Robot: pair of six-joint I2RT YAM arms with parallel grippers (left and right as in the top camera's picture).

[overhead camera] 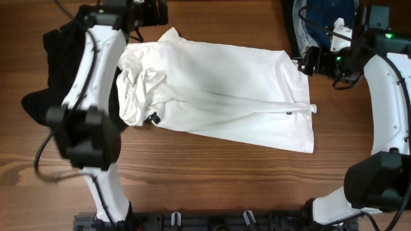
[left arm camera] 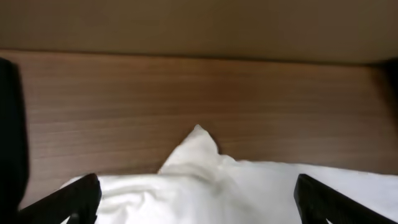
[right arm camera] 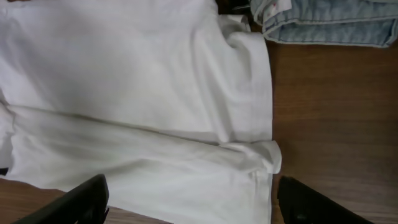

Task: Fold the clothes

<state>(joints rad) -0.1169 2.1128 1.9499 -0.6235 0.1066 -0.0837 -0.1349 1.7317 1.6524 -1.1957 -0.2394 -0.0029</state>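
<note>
A white shirt [overhead camera: 225, 90] lies spread across the middle of the wooden table, one long side folded over and its left end bunched into wrinkles [overhead camera: 138, 93]. My left gripper [overhead camera: 144, 14] is open above the shirt's far left corner; that pointed corner shows in the left wrist view [left arm camera: 199, 146] between the open fingers [left arm camera: 198, 202]. My right gripper [overhead camera: 307, 62] is open at the shirt's right edge. The right wrist view shows the shirt's right hem [right arm camera: 249, 124] and the open fingers [right arm camera: 193, 202] over it, holding nothing.
A black garment [overhead camera: 61, 58] lies heaped at the left under my left arm. Folded blue jeans [overhead camera: 321, 22] sit at the far right corner, also in the right wrist view [right arm camera: 329, 22]. Bare wood [overhead camera: 212, 173] lies in front of the shirt.
</note>
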